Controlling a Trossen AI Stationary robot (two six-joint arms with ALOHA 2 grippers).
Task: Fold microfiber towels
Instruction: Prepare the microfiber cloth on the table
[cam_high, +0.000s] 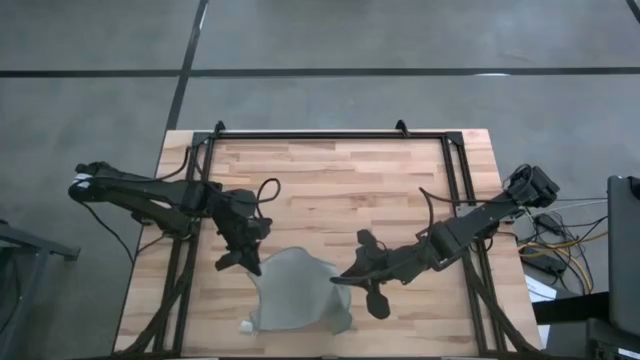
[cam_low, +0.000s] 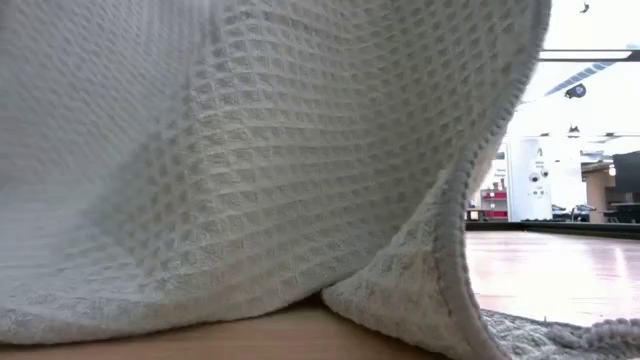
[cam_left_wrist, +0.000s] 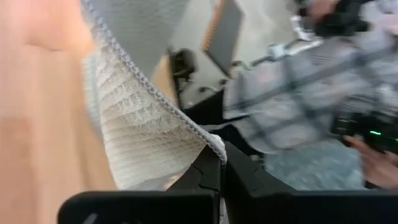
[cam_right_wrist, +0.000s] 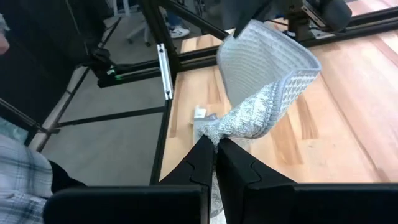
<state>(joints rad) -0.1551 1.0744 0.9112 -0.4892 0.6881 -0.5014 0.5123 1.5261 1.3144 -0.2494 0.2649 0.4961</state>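
A grey-green waffle-weave microfiber towel (cam_low: 250, 160) hangs right in front of the low camera, filling most of that frame, its stitched hem curling down to the wooden tabletop (cam_low: 560, 280) at the lower right.

In the left wrist view, the left pincer (cam_left_wrist: 222, 163) is closed on a corner of the towel (cam_left_wrist: 143, 137), the cloth rising from between its dark fingers toward the upper left of the frame. Behind it, at the right of that frame, a person in a plaid shirt (cam_left_wrist: 311, 93) is blurred.

In the right wrist view, the right pincer (cam_right_wrist: 215, 148) is closed on another bunched edge of the towel (cam_right_wrist: 264, 81), which arches up from the fingertips into the upper middle of the frame. The black metal frame (cam_right_wrist: 163, 68) of the tabletop runs along the left of the cloth.

In the overhead view, the left pincer (cam_high: 252, 258) sits left of centre and the right pincer (cam_high: 345, 277) just right of centre. The towel (cam_high: 290, 295) spreads between and below them, in the lower middle of the frame. A small white tag (cam_high: 245, 327) shows at the towel's lower left edge, close to the tabletop's (cam_high: 340, 175) bottom edge.
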